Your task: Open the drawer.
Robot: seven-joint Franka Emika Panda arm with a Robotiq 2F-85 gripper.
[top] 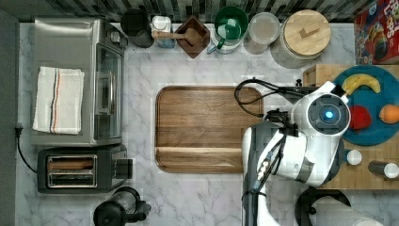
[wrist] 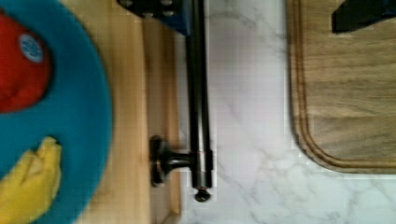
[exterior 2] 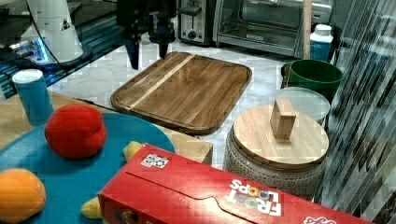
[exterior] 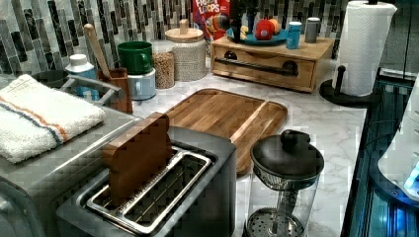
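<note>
The drawer point(exterior: 262, 69) sits pushed flush into a light wooden box at the back of the left view, and its long black bar handle point(exterior: 257, 65) runs across the front. In the wrist view the handle point(wrist: 198, 93) lies along the box's edge point(wrist: 130, 93). My gripper point(wrist: 261, 18) is open, with one blue-padded finger point(wrist: 163, 9) well above the handle and the other finger point(wrist: 359, 16) over the cutting board. The right view has the gripper point(exterior 2: 148, 52) hanging over the counter beside the board. My arm point(top: 320, 117) covers the box's front in the top view.
A brown cutting board point(top: 207, 127) lies mid-counter. A blue plate point(top: 371, 103) with fruit, plus shakers, rests on the box. Jars, a green mug point(top: 230, 23) and a cereal box line the back wall. Toaster oven point(top: 75, 80), toaster, French press and paper towels point(exterior: 363, 44) stand around.
</note>
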